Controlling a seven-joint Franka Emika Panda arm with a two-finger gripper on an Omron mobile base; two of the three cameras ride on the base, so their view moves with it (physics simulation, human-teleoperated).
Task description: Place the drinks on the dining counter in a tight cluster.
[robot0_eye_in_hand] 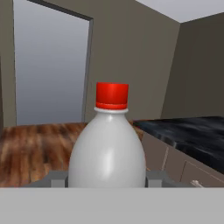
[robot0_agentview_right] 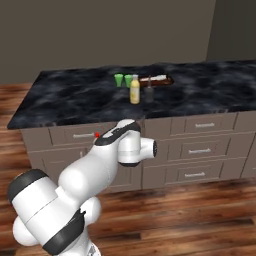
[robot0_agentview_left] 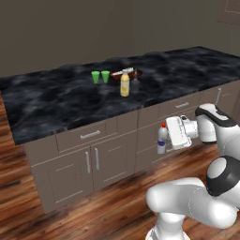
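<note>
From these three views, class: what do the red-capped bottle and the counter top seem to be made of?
The white bottle, held in the gripper, looks like smooth glossy plastic: a soft highlight runs down its body, and the red cap looks glossy too. The counter top looks like polished black marble with cloudy pale veining, though it could be an imitation.

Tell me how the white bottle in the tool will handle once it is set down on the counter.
The white bottle looks rigid, so it likely won't deform in the tool. Its smooth, rounded body may slip or twist. Tall and slim, it probably tips easily when nudged against the yellow bottle on the counter.
</note>
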